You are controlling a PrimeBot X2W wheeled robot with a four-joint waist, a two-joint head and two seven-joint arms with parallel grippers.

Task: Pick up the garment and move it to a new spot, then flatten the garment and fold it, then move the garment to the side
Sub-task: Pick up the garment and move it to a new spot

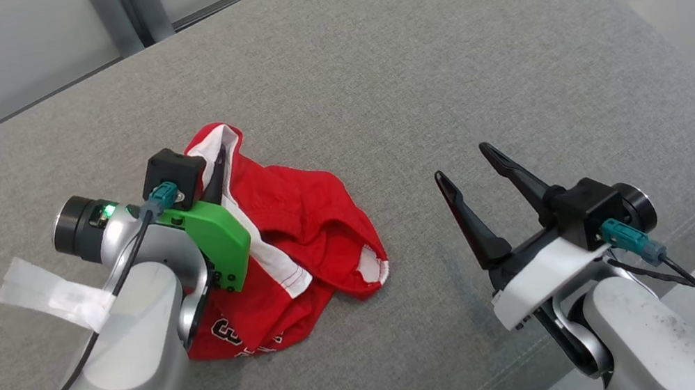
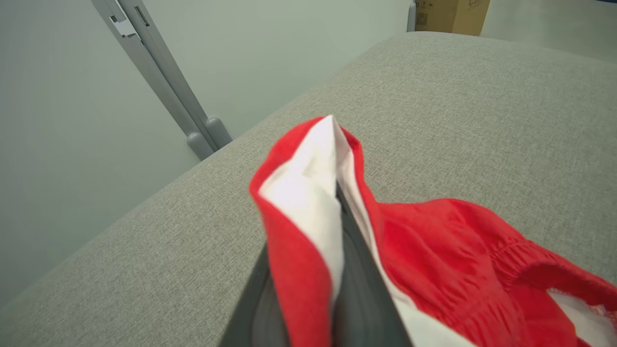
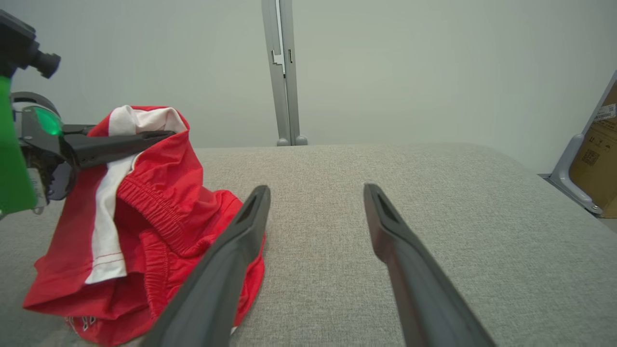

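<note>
Head view: red shorts (image 1: 311, 229) lie crumpled on the grey bench (image 1: 437, 53), a white-trimmed edge clamped in the left gripper (image 1: 217, 164); the right gripper (image 1: 464, 161) stands apart, empty. Light, limp cloth, likely to sag; the elastic waistband seems the surest hold.

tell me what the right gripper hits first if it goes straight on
Probably the bare grey cushion ahead: the right gripper seems tilted slightly down at it, and the red garment lies off to its left. Depth is unclear.
</note>
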